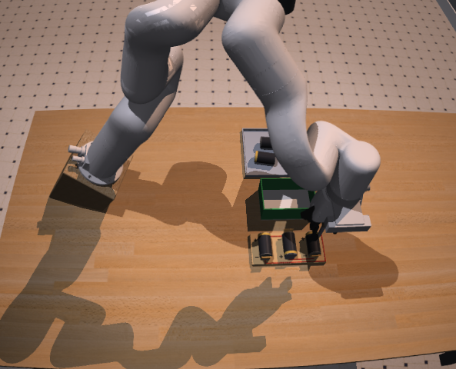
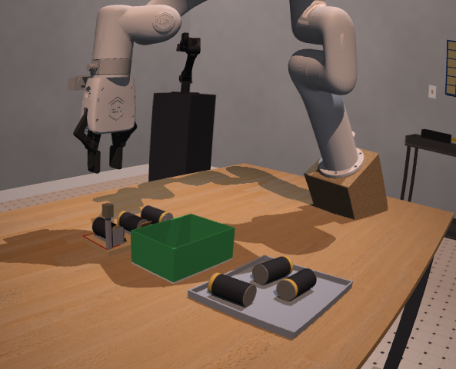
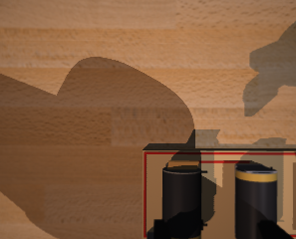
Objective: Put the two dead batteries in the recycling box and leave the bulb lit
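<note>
My gripper (image 1: pixel 317 230) (image 2: pixel 104 163) (image 3: pixel 214 234) is partly open and empty, high above the end of the holder board (image 1: pixel 277 249) (image 3: pixel 154 199) farthest from the robot base. Three dark batteries lie in the holder: the far one (image 1: pixel 313 243) (image 2: pixel 101 227) (image 3: pixel 181 199), the middle one (image 1: pixel 289 243) (image 2: pixel 129 221) (image 3: pixel 256 204), turned opposite, and the near one (image 1: pixel 264 244) (image 2: pixel 153 213). The green box (image 1: pixel 279 214) (image 2: pixel 152 254) stands upright; no battery shows inside. Three batteries (image 2: pixel 231 289) (image 2: pixel 272 270) (image 2: pixel 296 284) lie in the grey tray (image 2: pixel 299 314). I cannot tell whether the bulb is lit.
A grey post (image 2: pixel 108 232) with a brownish block on top rises at the board's far end. The box stands between the board and the tray. The robot's base block (image 1: pixel 81 192) (image 2: pixel 339 194) is at the left in the top view. The arm hides part of the tray there.
</note>
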You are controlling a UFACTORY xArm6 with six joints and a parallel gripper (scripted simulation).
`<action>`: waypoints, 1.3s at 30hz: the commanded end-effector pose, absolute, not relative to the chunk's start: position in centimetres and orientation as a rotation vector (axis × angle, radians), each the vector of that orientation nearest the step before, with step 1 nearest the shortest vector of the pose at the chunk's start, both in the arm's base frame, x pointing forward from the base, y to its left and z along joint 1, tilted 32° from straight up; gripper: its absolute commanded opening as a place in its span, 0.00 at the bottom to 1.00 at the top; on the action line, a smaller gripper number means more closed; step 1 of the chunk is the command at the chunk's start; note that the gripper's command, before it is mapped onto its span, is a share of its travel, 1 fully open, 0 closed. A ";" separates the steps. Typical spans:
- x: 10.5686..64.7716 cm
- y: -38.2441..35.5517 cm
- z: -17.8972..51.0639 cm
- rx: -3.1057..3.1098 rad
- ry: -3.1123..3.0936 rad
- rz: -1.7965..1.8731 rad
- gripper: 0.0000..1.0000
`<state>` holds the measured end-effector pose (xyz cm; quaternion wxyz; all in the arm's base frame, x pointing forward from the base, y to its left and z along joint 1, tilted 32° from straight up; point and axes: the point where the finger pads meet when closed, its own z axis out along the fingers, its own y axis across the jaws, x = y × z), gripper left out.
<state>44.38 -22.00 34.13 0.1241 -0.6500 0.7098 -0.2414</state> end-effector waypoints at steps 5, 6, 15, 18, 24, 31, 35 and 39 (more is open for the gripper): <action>45.8 -22.5 32.0 -1.893 2.067 -0.710 0.51; 46.5 -22.8 30.8 -1.893 2.067 -0.710 0.51; 47.9 -23.3 28.4 -1.893 2.067 -0.710 0.51; 47.9 -23.3 28.4 -1.893 2.067 -0.710 0.51; 47.9 -23.3 28.4 -1.893 2.067 -0.710 0.51; 48.0 -23.4 28.5 -1.893 2.067 -0.710 0.51; 48.0 -23.4 28.5 -1.893 2.067 -0.710 0.51; 48.0 -23.4 28.5 -1.893 2.067 -0.710 0.51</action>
